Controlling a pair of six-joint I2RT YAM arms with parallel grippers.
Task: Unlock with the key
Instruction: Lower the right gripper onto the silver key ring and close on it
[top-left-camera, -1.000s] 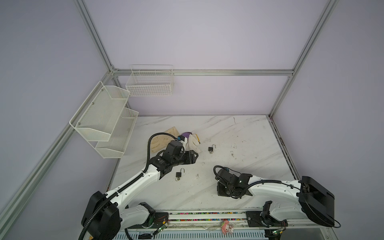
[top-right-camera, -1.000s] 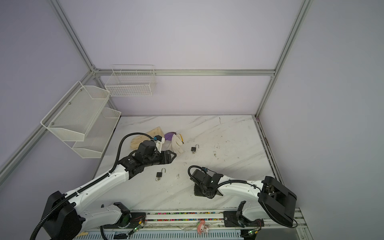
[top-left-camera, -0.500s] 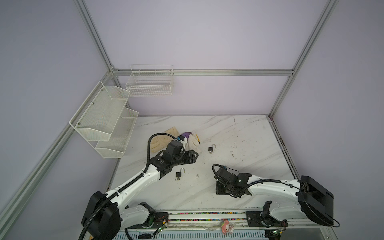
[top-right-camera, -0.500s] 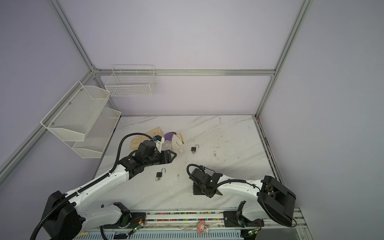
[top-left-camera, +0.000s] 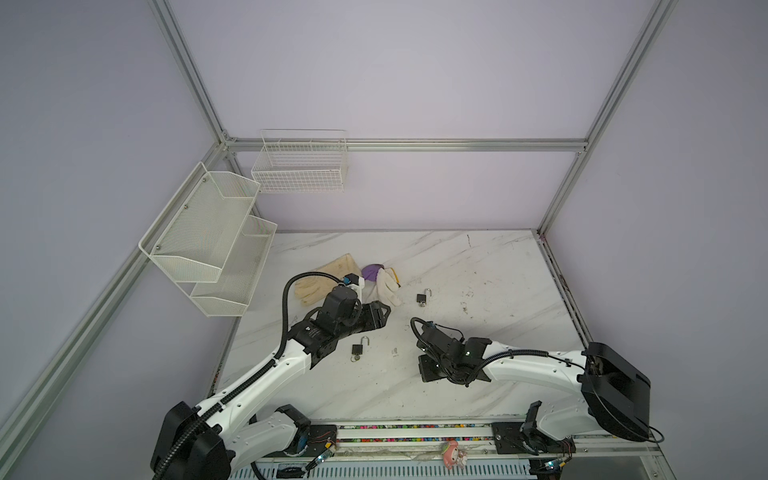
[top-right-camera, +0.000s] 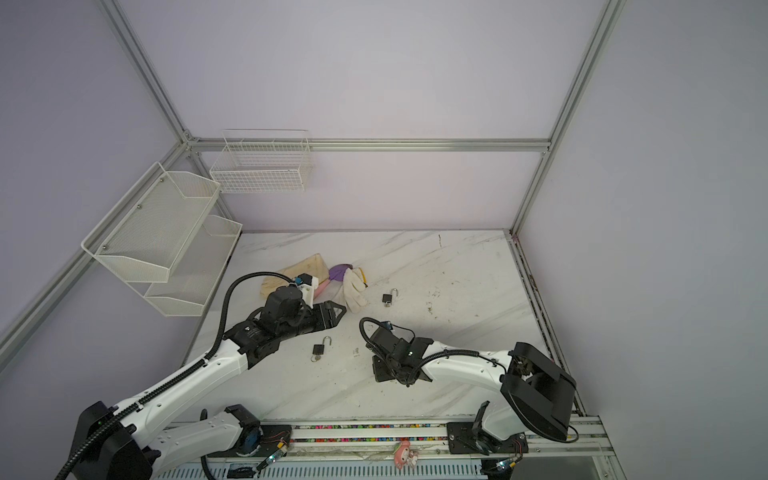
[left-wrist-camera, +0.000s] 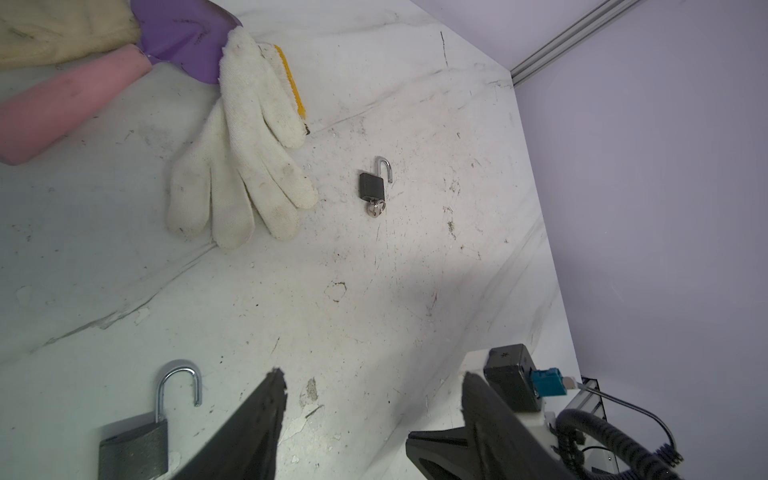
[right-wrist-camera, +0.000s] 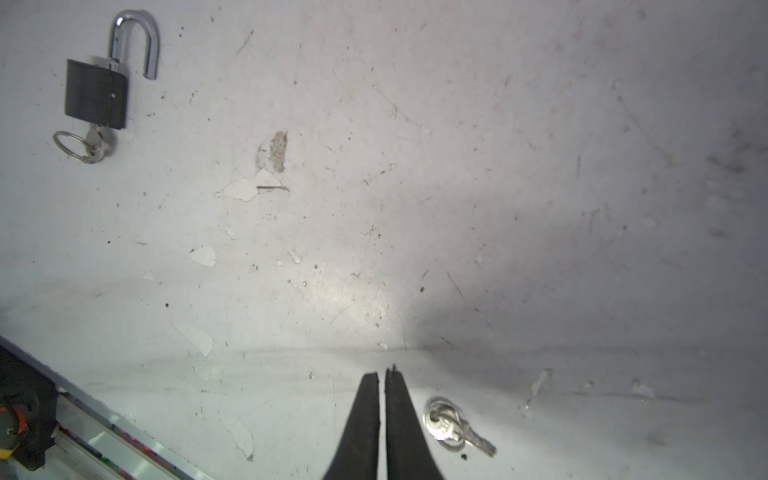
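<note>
DESK: So where does the small silver key (right-wrist-camera: 453, 428) on its wire ring lie?

PHOTOGRAPHER: Flat on the scuffed white marble-look tabletop (right-wrist-camera: 457, 208), just beside the right gripper (right-wrist-camera: 382, 376). It sits off the outer flank of one black finger (right-wrist-camera: 401, 415), not touching it. The two fingers stand all but together, a thin slit between them, holding nothing. In both top views the right arm covers the key.

DESK: And the locks?

PHOTOGRAPHER: A black padlock with a chrome shackle (right-wrist-camera: 97, 93) lies well apart from those fingertips, beyond a chipped patch (right-wrist-camera: 274, 158) of the surface. Its shackle is swung open, and a second key (right-wrist-camera: 97, 143) on a ring sits in its base. The left wrist view shows this padlock near the left gripper (left-wrist-camera: 372, 376), whose fingers are spread wide over bare table. A farther black padlock (left-wrist-camera: 372, 185), shackle also open and a third key (left-wrist-camera: 376, 208) in its base, lies near a soiled white knitted glove (left-wrist-camera: 241, 166).

DESK: Anything else around?

PHOTOGRAPHER: Behind that glove, a purple sheet (left-wrist-camera: 183, 37), a pink roll (left-wrist-camera: 62, 112) and a tan glove (left-wrist-camera: 54, 33) lie bunched together. Two white mesh shelves (top-left-camera: 199, 232) and a white wire basket (top-left-camera: 299, 174) hang on the walls.
</note>
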